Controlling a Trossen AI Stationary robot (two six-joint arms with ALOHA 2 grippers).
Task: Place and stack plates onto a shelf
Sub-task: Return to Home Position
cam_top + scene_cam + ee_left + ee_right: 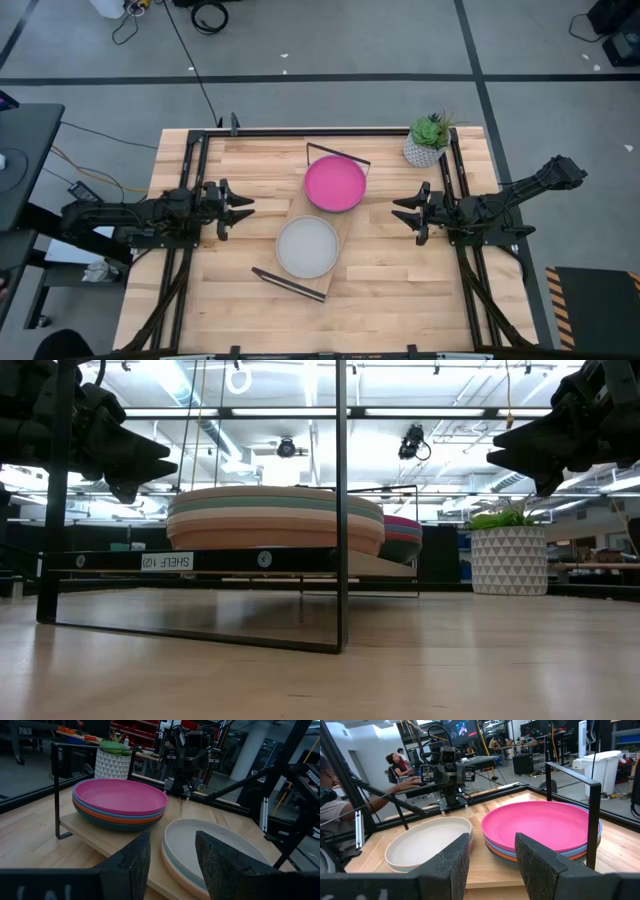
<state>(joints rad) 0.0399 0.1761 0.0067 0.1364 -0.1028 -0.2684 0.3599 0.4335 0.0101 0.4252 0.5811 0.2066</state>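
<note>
The left gripper [246, 208] hangs over the left side of the wooden table [250, 310]. Its fingers are spread and hold nothing, and it points at the shelf [345, 222]. The right gripper [398, 212] does the same on the right side, near the potted plant [428, 140]. From above only the pink plate [335, 183] and the grey plate [308, 246] show; the plates under them are hidden (the wrist views show just their coloured rims). Both stacks sit side by side on the shelf, well apart from both grippers, with bare table around.
</note>
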